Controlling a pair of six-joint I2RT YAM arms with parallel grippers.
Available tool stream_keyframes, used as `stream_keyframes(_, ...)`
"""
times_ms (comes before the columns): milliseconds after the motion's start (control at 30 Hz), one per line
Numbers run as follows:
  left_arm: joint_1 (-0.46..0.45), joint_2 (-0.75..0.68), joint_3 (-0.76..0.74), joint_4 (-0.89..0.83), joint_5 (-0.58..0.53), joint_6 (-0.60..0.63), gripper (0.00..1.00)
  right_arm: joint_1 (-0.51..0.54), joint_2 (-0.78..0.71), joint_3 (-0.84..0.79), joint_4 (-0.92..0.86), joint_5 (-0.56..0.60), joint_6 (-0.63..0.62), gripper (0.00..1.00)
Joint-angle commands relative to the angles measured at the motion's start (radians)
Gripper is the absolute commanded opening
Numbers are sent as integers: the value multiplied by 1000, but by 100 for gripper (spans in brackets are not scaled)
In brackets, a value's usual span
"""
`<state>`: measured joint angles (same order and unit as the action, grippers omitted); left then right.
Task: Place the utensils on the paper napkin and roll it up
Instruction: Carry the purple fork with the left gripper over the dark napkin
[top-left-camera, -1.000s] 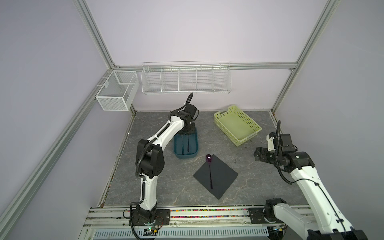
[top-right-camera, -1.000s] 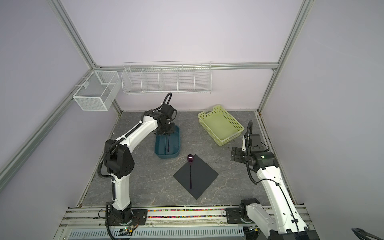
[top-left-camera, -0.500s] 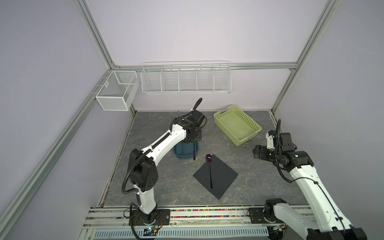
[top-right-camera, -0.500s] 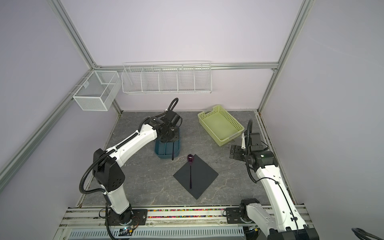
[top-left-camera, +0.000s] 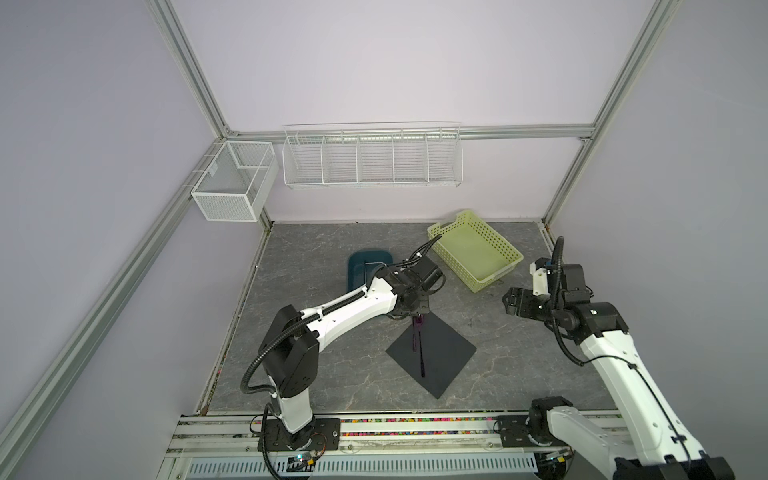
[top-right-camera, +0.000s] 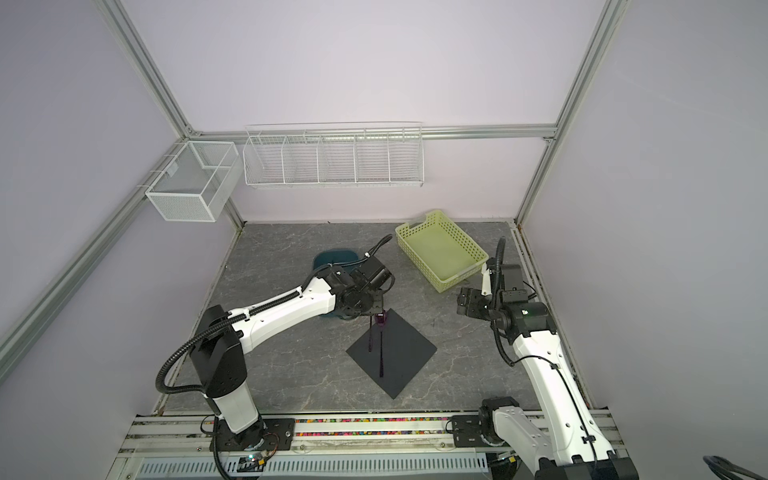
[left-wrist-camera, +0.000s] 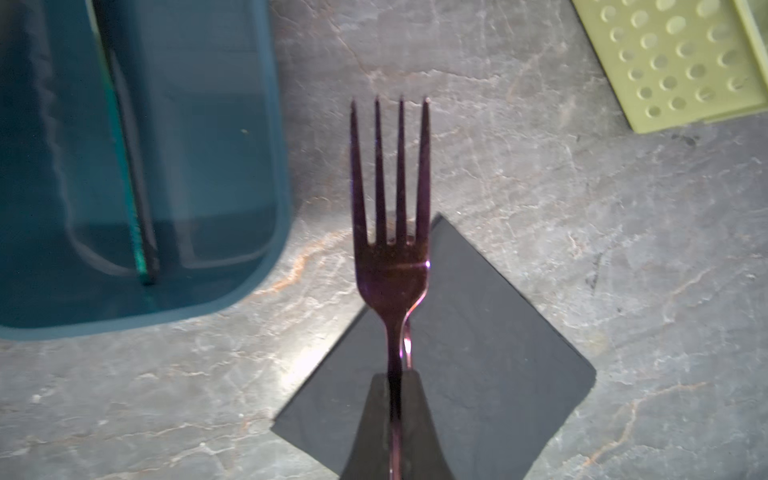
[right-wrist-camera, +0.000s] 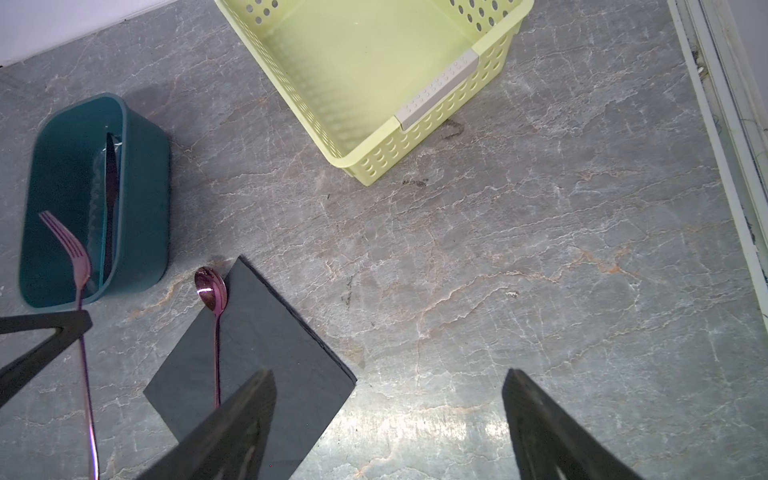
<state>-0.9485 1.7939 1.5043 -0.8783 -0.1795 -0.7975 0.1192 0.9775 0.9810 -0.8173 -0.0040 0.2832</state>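
Left gripper (left-wrist-camera: 394, 399) was clamped on the fork (left-wrist-camera: 390, 266) over the napkin's (left-wrist-camera: 498, 353) 12 o'clock corner; spoon (right-wrist-camera: 211, 291) was already laid there, knife (right-wrist-camera: 111, 187) left in the tub (right-wrist-camera: 141, 166), nothing rolled yet.

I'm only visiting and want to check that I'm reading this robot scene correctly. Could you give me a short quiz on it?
1. True or false: the spoon's handle lies on the black napkin.
2. What do the left fingers hold? A) a knife B) a fork C) nothing
3. Fill in the gap: the right fingers stand ___ and hold nothing.

Key: 1 true; 2 B; 3 open.
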Motion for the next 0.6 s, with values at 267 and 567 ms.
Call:
stream_keyframes(267,-101,167,58,77,-14,-87,0,-3,-20,13,18,-25,-19,89)
stream_keyframes(567,-119,221,45,106,1,-112,0,-3,-28,13,17,-25,-20,89)
